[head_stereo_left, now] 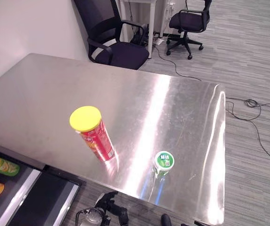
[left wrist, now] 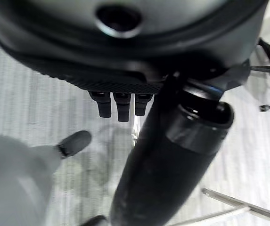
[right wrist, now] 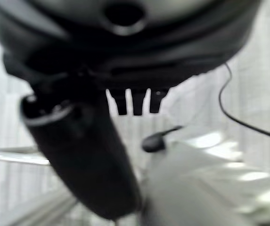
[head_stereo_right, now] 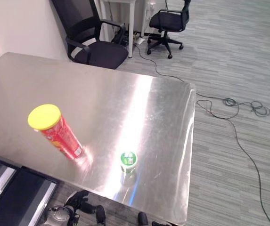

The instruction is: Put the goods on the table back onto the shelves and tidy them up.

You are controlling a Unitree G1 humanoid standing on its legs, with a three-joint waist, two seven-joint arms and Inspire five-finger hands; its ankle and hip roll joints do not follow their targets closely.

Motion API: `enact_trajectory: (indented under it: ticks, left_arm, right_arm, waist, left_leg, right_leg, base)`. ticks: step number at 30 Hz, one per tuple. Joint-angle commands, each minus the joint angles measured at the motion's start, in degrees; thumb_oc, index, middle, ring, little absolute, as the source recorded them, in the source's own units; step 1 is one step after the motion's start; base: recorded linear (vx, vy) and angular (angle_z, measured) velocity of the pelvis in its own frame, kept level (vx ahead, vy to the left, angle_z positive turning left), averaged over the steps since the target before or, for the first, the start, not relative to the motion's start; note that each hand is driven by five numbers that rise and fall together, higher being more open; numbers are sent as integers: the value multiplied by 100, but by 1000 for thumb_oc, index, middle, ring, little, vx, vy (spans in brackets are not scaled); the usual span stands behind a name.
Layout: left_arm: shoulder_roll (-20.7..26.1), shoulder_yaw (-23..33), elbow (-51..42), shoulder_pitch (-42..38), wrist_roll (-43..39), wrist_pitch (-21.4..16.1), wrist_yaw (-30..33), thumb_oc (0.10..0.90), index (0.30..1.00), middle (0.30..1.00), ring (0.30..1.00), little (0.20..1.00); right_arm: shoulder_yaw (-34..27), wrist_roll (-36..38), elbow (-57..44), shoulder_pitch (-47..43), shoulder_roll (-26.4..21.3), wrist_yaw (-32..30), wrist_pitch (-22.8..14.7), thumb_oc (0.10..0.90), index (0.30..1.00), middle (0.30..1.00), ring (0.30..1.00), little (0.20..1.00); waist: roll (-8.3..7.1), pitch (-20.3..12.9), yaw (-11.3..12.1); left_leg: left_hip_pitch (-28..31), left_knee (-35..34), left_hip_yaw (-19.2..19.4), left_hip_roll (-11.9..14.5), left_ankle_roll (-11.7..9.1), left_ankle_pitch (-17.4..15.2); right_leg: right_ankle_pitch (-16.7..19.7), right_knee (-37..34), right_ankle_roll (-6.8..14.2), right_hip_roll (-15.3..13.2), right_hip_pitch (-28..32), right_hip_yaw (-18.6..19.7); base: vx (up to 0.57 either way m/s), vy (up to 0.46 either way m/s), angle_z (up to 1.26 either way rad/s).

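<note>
Fingers of left hand (left wrist: pixel 118 106) and right hand (right wrist: pixel 137 103) hang straight, relaxed, holding nothing. Red crisp tube (head_stereo_left: pixel 94 134) and green-lidded cup (head_stereo_left: pixel 164 161) upright on desk (head_stereo_left: pixel 40 94), apart. Advise side grasp, mid-tube, keeping it vertical.

A red chip can (head_stereo_left: pixel 97 136) with yellow lid stands upright near a small green-lidded cup (head_stereo_left: pixel 164 161) on the steel table (head_stereo_left: pixel 172 108).

A red crisp tube (head_stereo_left: pixel 97 139) with a yellow lid (head_stereo_left: pixel 85 118) and a green-lidded small cup (head_stereo_left: pixel 164 161) stand on the silver steel table (head_stereo_left: pixel 45 94); black office chairs (head_stereo_left: pixel 112 35) stand on grey striped floor (head_stereo_left: pixel 252 56).
</note>
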Motion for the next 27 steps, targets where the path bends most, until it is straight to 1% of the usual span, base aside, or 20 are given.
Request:
enact_trajectory:
  ticks: [1, 2, 6, 10, 11, 12, 13, 14, 15, 16, 18, 19, 20, 21, 22, 23, 24, 25, 26, 27]
  left_arm:
    - [169, -45, 170, -141, -138, -68, 7, 800, 900, 900, 900, 900]
    - [188, -67, 137, -139, -100, -85, 22, 800, 900, 900, 900, 900]
    - [256, -192, 52, -203, 106, -121, 80, 800, 900, 900, 900, 900]
    - [286, -210, 37, -237, 180, -107, 111, 800, 900, 900, 900, 900]
    - [326, -174, 48, -270, 65, -98, 123, 800, 900, 900, 900, 900]
    - [367, -154, 38, -302, -5, -86, 127, 800, 900, 900, 900, 900]
    - [409, -147, 15, -334, -49, -63, 138, 800, 900, 900, 900, 900]
    - [440, -137, -28, -342, -70, -49, 146, 800, 900, 900, 900, 900]
    - [459, -110, -96, -333, -94, -43, 144, 800, 900, 900, 900, 900]
    - [460, -110, -97, -332, -94, -42, 144, 800, 900, 900, 900, 900]
    - [510, -42, -177, -271, -127, -21, 122, 800, 900, 900, 900, 900]
    - [539, 46, -190, -192, -205, -1, 55, 800, 900, 900, 900, 900]
    - [616, 64, -164, -182, -180, -12, -1, 800, 900, 900, 900, 900]
    - [658, 128, -137, -181, -177, -29, 34, 800, 900, 900, 900, 900]
    - [698, 198, -143, -170, -158, -42, 91, 800, 900, 900, 900, 900]
    - [698, 198, -144, -170, -158, -42, 91, 800, 900, 900, 900, 900]
    - [699, 211, -217, -144, -124, -54, 111, 800, 900, 900, 900, 900]
    - [699, 211, -218, -144, -124, -54, 111, 800, 900, 900, 900, 900]
    - [658, 258, -242, -51, -216, -64, 81, 800, 900, 900, 900, 900]
    - [636, 296, -198, -48, -336, -75, 67, 800, 900, 900, 900, 900]
  right_arm:
    - [-113, 141, -13, -59, -50, 9, -108, 800, 900, 900, 900, 900]
    - [-106, 137, -116, -20, -14, 9, -117, 800, 900, 900, 900, 900]
    - [-8, 0, -324, 0, 29, -45, -122, 800, 900, 900, 900, 900]
    - [109, -165, -619, 32, 56, -89, -110, 800, 900, 900, 900, 900]
    - [220, -236, -644, -70, 75, -129, -97, 800, 900, 900, 900, 900]
    - [305, -258, -648, -146, 85, -135, -87, 800, 900, 900, 900, 900]
    - [424, -300, -678, -211, 108, -128, -79, 800, 900, 900, 900, 900]
    - [523, -350, -718, -232, 127, -112, -63, 800, 900, 900, 900, 900]
    - [613, -408, -755, -217, 135, -87, -49, 800, 900, 900, 900, 900]
    - [613, -408, -756, -215, 135, -87, -49, 800, 900, 900, 900, 900]
    - [727, -469, -803, -204, 135, -32, -37, 800, 900, 900, 900, 900]
    - [794, -540, -881, -219, 119, -40, -69, 800, 900, 900, 900, 900]
    - [864, -560, -892, -166, 143, -18, -86, 800, 900, 900, 900, 900]
    - [919, -575, -868, -183, 142, -16, -99, 800, 900, 900, 900, 900]
    - [943, -600, -909, -177, 100, -34, -108, 800, 900, 900, 900, 900]
    - [943, -600, -910, -177, 100, -35, -107, 800, 900, 900, 900, 900]
    - [953, -603, -996, -183, 42, -79, -132, 800, 900, 900, 900, 900]
    - [952, -603, -995, -183, 42, -79, -132, 800, 900, 900, 900, 900]
    - [896, -619, -887, -197, -40, -92, -152, 800, 900, 900, 900, 900]
    - [876, -596, -788, -229, -59, -88, -164, 800, 900, 900, 900, 900]
  waist:
    - [-259, -22, 95]
    - [-279, -21, 83]
    - [-281, 3, 38]
    - [-295, 50, 18]
    - [-338, 169, 18]
    - [-339, 197, 68]
    - [-297, 234, 129]
    - [-270, 242, 185]
    - [-245, 243, 237]
    - [-249, 246, 237]
    - [-211, 219, 336]
    - [-363, 194, 522]
    - [-686, 93, 717]
    - [-740, 94, 797]
    - [-790, 136, 851]
    - [-790, 139, 852]
    - [-844, 230, 969]
    - [-843, 228, 967]
    - [-802, 249, 1009]
    - [-781, 256, 1016]
  left_leg:
    - [545, 84, 501, 282, -382, -526]
    - [519, 84, 517, 207, -331, -581]
    - [449, 84, 554, 30, -229, -699]
    - [400, 84, 571, -104, -154, -772]
    - [331, 84, 607, -163, -115, -761]
    - [227, 84, 662, -126, -106, -717]
    - [142, 84, 718, -79, -83, -669]
    - [52, 84, 769, -32, -48, -600]
    - [3, 84, 819, 17, -11, -555]
    - [7, 84, 820, 13, -10, -557]
    - [-61, 84, 857, 99, 49, -505]
    - [-209, 84, 910, 105, 59, -365]
    - [-305, 115, 856, -104, 53, -391]
    - [-441, 147, 933, -24, 62, -211]
    - [-568, 201, 934, 17, 15, -93]
    - [-564, 200, 935, 18, 14, -92]
    - [-747, 347, 903, 91, -63, 84]
    - [-752, 352, 900, 93, -65, 82]
    - [-843, 342, 707, 126, -106, 201]
    - [-871, 333, 591, 124, -115, 235]
  right_leg:
    - [24, 310, 327, -393, -218, 96]
    - [124, 281, 397, -457, -290, 109]
    - [343, 249, 531, -600, -461, 159]
    - [543, 247, 599, -694, -621, 213]
    - [950, 346, 645, -718, -874, 180]
    - [968, 444, 621, -708, -1020, 2]
    - [790, 695, 562, -668, -1045, -273]
    - [544, 1057, 507, -571, -1001, -424]
    - [257, 1426, 459, -426, -913, -452]
    - [244, 1445, 460, -430, -917, -449]
    - [-292, 2252, 363, -134, -769, -452]
    - [-568, 2314, 263, 10, -438, -639]
    - [-1027, 1738, 180, 42, 114, -763]
    - [-913, 1399, 88, 246, 137, -682]
    - [-891, 1066, 61, 417, 208, -534]
    - [-886, 1058, 60, 418, 215, -533]
    - [-855, 780, -62, 497, 299, -553]
    - [-853, 777, -64, 499, 298, -556]
    - [-833, 726, -138, 542, 300, -697]
    - [-811, 724, -153, 560, 290, -745]
  base:
    - [-35, 165, -14]
    - [-38, 173, -5]
    - [-46, 154, -2]
    - [-73, 115, -9]
    - [-207, 42, -20]
    - [-294, 72, -38]
    - [-253, 77, -53]
    - [-247, 124, -56]
    - [-160, 92, -40]
    - [-140, 83, -19]
    - [-162, 41, -11]
    - [-183, -125, -5]
    - [-270, -240, 2]
    - [-237, -268, -8]
    - [-218, -155, -5]
    - [-200, -137, -5]
    - [-115, -73, 0]
    - [-214, -89, 3]
    - [-147, -20, 8]
    - [-195, -24, 21]
